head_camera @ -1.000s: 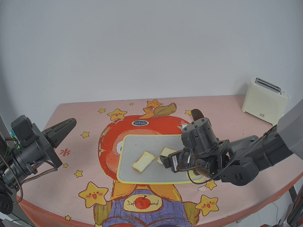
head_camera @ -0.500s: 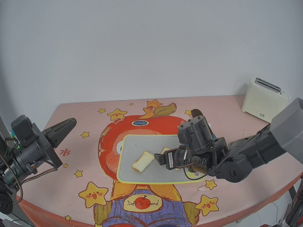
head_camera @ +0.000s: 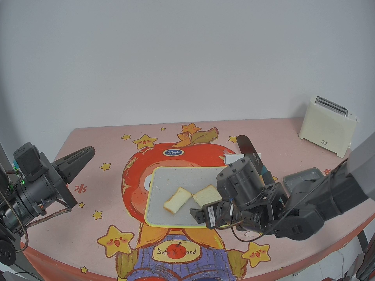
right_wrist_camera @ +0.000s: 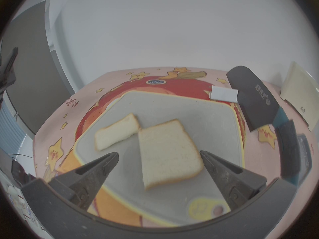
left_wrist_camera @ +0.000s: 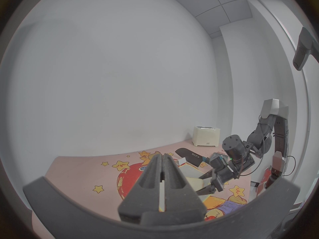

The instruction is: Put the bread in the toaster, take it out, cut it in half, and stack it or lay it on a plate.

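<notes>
On the board (head_camera: 172,176), at the centre of the head view, a smaller half (head_camera: 178,200) of bread is laid on the left and a larger half (head_camera: 207,195) just beside it on the right. The right gripper (right_wrist_camera: 159,154) is held low at the board's lower right edge, jaws spread wide and nothing grasped, with the larger half just ahead. The left gripper (head_camera: 88,152) is held closed and empty at the far left. The toaster (head_camera: 328,125) is set at the right edge, and the knife (head_camera: 250,155) is seen just above the right gripper.
</notes>
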You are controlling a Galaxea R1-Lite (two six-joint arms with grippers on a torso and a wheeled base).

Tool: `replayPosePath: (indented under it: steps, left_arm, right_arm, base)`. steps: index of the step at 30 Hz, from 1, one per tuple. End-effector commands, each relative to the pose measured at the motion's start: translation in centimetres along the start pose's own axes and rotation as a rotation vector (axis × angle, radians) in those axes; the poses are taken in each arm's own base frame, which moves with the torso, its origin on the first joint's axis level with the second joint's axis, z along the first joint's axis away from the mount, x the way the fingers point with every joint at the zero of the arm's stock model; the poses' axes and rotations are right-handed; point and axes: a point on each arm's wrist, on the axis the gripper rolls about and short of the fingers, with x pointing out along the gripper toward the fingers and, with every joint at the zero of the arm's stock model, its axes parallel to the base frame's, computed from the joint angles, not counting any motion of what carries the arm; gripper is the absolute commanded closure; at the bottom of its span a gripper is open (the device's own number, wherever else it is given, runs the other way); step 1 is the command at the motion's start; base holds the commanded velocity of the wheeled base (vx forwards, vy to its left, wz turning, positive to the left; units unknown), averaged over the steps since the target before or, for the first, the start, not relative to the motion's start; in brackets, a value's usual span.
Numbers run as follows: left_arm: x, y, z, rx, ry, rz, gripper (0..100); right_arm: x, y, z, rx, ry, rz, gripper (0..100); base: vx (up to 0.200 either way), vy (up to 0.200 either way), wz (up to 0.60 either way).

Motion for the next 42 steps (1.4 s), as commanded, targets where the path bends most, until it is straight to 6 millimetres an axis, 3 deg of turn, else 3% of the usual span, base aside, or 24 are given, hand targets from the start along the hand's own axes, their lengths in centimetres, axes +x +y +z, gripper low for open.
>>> replayPosePath:
  steps: [1,8,11,17,24,42]
  left_arm:
    - [0.0,-0.1,0.0,-0.001,0.000,-0.003,100]
    - [0.0,-0.1,0.0,-0.001,0.000,-0.003,100]
    - [0.0,-0.1,-0.1,-0.002,0.003,-0.004,100]
    - [-0.1,-0.1,-0.2,-0.001,0.008,-0.004,100]
    - [0.0,-0.1,-0.3,-0.004,0.011,-0.003,100]
    - [-0.1,-0.1,-0.2,-0.001,0.008,-0.002,100]
  right_arm:
    - [-1.9,1.3,0.4,-0.004,-0.037,0.050,0]
    - [-3.3,0.2,1.6,0.020,-0.084,0.038,0]
    - [-3.7,-1.3,2.2,-0.009,-0.108,-0.006,0]
    - [-2.0,-2.5,1.7,-0.023,-0.074,-0.131,0]
    - [-0.7,-2.5,1.3,-0.031,-0.055,-0.159,0]
    - [-0.7,-2.5,1.3,-0.033,-0.060,-0.187,0]
  base:
    - [0.000,0.000,0.00]
    - [0.000,0.000,0.00]
    - [0.000,0.000,0.00]
    - [0.000,0.000,0.00]
    - [0.000,0.000,0.00]
    - [0.000,0.000,0.00]
